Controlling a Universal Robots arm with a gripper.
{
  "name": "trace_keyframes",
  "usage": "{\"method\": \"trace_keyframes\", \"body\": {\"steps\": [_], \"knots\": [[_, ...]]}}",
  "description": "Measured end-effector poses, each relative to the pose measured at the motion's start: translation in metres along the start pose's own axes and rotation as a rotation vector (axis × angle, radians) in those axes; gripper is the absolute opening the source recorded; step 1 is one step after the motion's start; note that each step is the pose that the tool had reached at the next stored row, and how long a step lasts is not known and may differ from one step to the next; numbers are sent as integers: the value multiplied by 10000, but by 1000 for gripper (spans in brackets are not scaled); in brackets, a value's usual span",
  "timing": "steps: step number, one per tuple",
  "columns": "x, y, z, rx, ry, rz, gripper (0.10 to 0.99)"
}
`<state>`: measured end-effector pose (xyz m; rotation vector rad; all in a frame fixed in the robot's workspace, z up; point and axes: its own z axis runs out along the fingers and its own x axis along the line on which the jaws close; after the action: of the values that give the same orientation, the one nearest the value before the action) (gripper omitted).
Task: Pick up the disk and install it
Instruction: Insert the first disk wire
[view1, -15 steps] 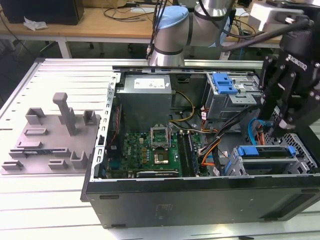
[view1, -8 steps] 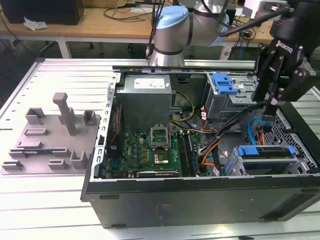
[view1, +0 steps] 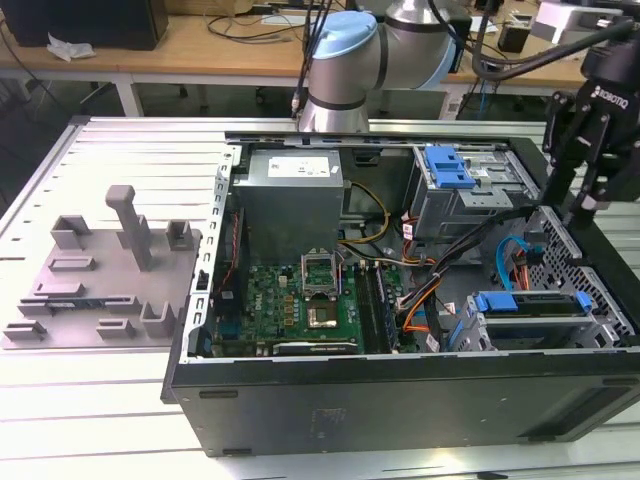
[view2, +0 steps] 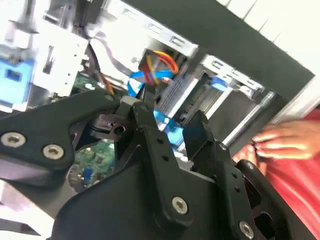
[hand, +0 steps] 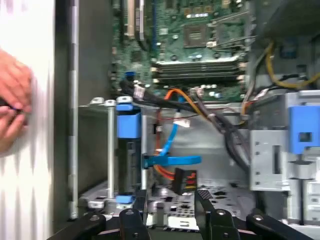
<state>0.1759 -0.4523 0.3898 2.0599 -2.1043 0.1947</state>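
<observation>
The disk (view1: 530, 304), a flat grey drive with blue carrier rails at both ends, sits in the drive cage at the near right corner of the open computer case (view1: 400, 395). In the first wrist view the disk (hand: 131, 157) shows edge-on under a blue rail. My gripper (view1: 583, 212) hangs over the case's right side, above the cage and apart from the disk. Its black fingers stand open with nothing between them in both wrist views (hand: 172, 197) (view2: 170, 114).
A grey plastic fixture (view1: 100, 270) with upright posts lies on the table at the exterior view's left. Blue and orange cables (hand: 172, 160) run beside the cage. An upper bay carries a blue latch (view1: 447, 167). A person's hand (hand: 12, 102) (view2: 280, 140) rests outside the case wall.
</observation>
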Motion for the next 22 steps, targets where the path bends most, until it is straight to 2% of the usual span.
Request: {"method": "trace_keyframes", "body": {"steps": [1,2,3,5,6,9,12,17,18,20,22], "knots": [[0,0,0,15,508,61,506],[-2,0,3,59,716,133,506],[-3,-1,5,102,759,197,506],[-5,-1,8,258,852,440,506],[-7,-2,11,299,871,566,506],[-39,12,33,323,871,930,506],[-48,10,68,167,864,1518,506],[-67,8,139,35,868,1992,506],[-76,7,160,10,880,2088,486],[-114,6,194,-7,917,2167,353],[-183,6,201,-11,932,2187,353]]}}
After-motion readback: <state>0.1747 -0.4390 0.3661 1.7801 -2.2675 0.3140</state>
